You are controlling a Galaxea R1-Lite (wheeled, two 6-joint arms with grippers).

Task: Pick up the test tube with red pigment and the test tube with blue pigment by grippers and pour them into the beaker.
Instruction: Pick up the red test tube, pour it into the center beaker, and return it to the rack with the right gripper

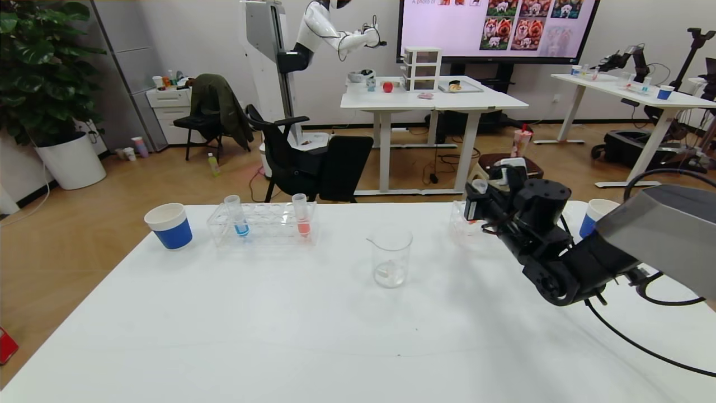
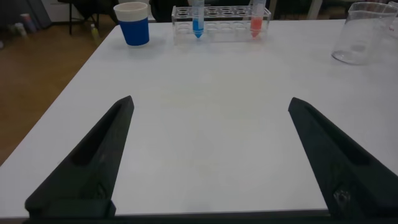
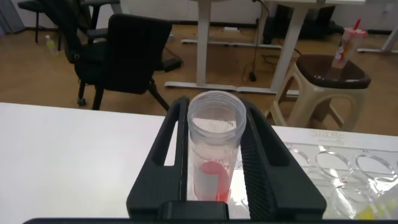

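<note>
- right claw (image 3: 214, 168): shut round the test tube with red pigment (image 3: 213, 155), one finger (image 3: 166, 149) on each side of it; the tube stands upright with a little vivid red liquid at its foot. in the head view the right claw (image 1: 480, 202) is near the far right corner of the worktop (image 1: 279, 336), over a clear rack (image 1: 461, 221) that lies there.
- left claw (image 2: 208, 155): wide open and holding nothing, low over the worktop near its near edge, facing the far left rack; not seen in the head view.
- test tube with blue pigment (image 1: 237, 215): upright in the clear tube rack (image 1: 263, 224) near the far left corner; cyan liquid at the bottom; untouched.
- a second tube (image 1: 301, 215) in the same rack holds red liquid; not a task item.
- beaker (image 1: 391, 257): stands about mid-worktop, between the two racks; clear, seemingly without colour in it.
- step in hand, as judged: red tube gripped, about to be lifted from its rack; no pour made yet.
- next move calls for: lift straight up until clear of the rack, carry toward the beaker, tip the mouth over the rim; the blue tube likely falls to the left claw.
- count: tubes 3; racks 2; beaker 1; paper cups 2, one (image 1: 169, 225) at the far left corner, one (image 1: 594, 215) at the far right edge; claws 2.
</note>
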